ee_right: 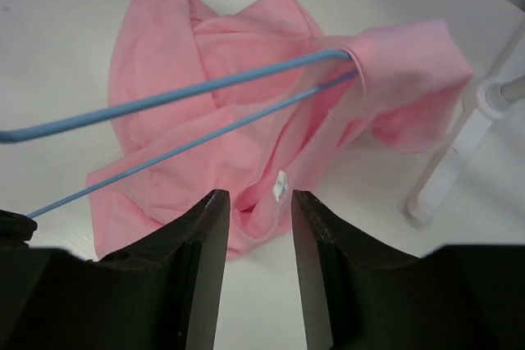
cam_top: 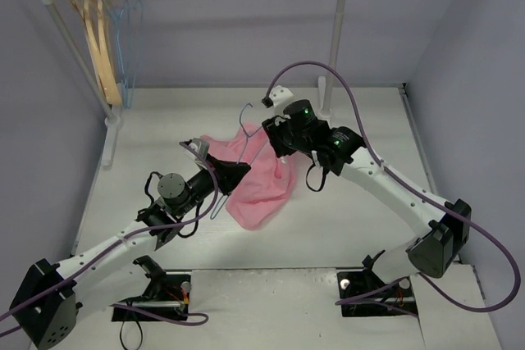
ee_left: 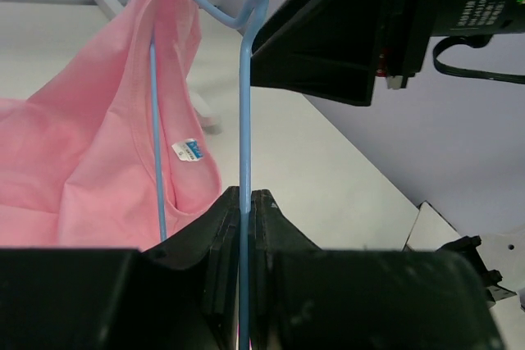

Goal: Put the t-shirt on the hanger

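Observation:
The pink t-shirt [cam_top: 261, 188] lies crumpled mid-table, partly draped over one end of the pale-blue wire hanger [cam_top: 246, 133]. My left gripper [cam_top: 239, 170] is shut on the hanger's wire [ee_left: 244, 120] and holds it upright; the shirt [ee_left: 82, 161] hangs from the hanger's shoulder, its neck label [ee_left: 190, 151] showing. My right gripper [cam_top: 277, 145] is open and empty just above the shirt [ee_right: 205, 63], with the neck label [ee_right: 280, 186] between its fingertips' line of sight. The two hanger wires [ee_right: 205, 88] run into the cloth at its far end.
A white clothes rack [cam_top: 336, 38] stands at the back, with tan wooden hangers [cam_top: 100, 47] and more blue wire hangers [cam_top: 127, 34] at its left end. Its foot shows in the right wrist view [ee_right: 459, 153]. The right arm's body [ee_left: 353, 22] is close above the left gripper.

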Motion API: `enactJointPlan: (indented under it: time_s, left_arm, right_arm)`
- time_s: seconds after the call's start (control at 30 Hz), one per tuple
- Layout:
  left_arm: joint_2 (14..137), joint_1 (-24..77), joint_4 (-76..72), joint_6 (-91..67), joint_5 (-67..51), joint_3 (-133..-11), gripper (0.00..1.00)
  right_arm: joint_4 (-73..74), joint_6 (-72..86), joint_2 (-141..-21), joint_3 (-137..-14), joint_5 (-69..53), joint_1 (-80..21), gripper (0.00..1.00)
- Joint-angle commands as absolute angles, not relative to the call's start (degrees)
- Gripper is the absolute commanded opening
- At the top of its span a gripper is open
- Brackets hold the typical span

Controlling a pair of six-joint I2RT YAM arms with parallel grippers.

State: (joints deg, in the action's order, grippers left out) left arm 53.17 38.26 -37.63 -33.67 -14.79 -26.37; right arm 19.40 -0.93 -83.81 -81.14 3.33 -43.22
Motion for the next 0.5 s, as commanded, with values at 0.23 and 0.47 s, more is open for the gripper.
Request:
enactJointPlan:
  time_s: [0.23, 0.47]
  left_arm:
    - [52.82, 38.50, -51.85, -38.23, -11.78, -23.56, 0.00]
    - [51.51, 38.58, -52.21, -39.73, -11.08, -23.20, 0.00]
  right_arm:
    - [9.41, 6.15, -77.34, -74.27, 12.92, -38.15, 0.31]
    - [3.35, 7.64, -79.63, -70.93, 8.53, -38.06, 0.45]
